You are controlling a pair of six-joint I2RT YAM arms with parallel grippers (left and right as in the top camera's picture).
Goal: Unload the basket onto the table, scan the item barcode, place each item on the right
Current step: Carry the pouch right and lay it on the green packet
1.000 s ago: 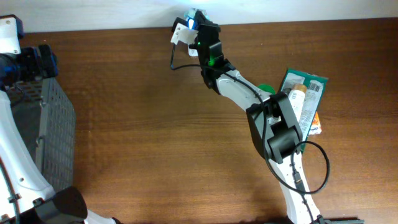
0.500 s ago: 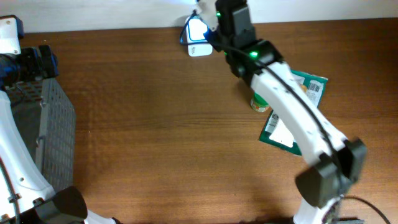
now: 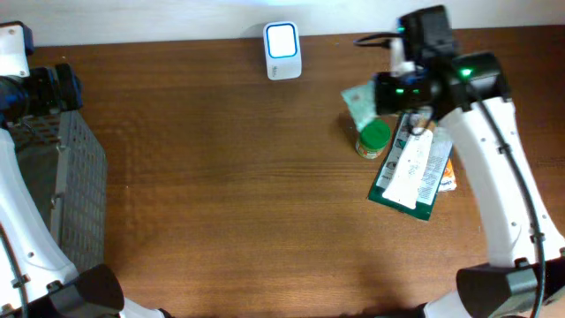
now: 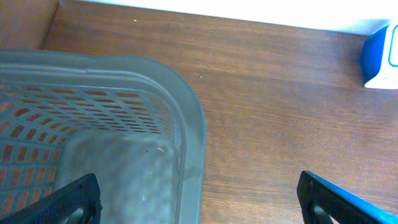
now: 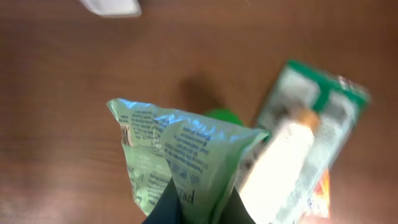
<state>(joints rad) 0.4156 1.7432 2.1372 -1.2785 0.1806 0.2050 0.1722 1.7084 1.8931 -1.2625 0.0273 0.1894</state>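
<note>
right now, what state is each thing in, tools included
left tool: open, empty, over the basket
right tool: shut on the light green packet
light green packet: pinched, held off the table
scanner: sitting at the table's far edge
green-capped bottle: standing on the table
white tube: lying on the dark green pouch
dark green pouch: flat on the table
basket: nothing visible inside

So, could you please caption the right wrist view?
Right hand pinching a green packet above a green-capped bottle and white tube.

Dark brown wood-grain table (image 3: 221, 194), pale white wall strip (image 3: 159, 18) along far edge
</note>
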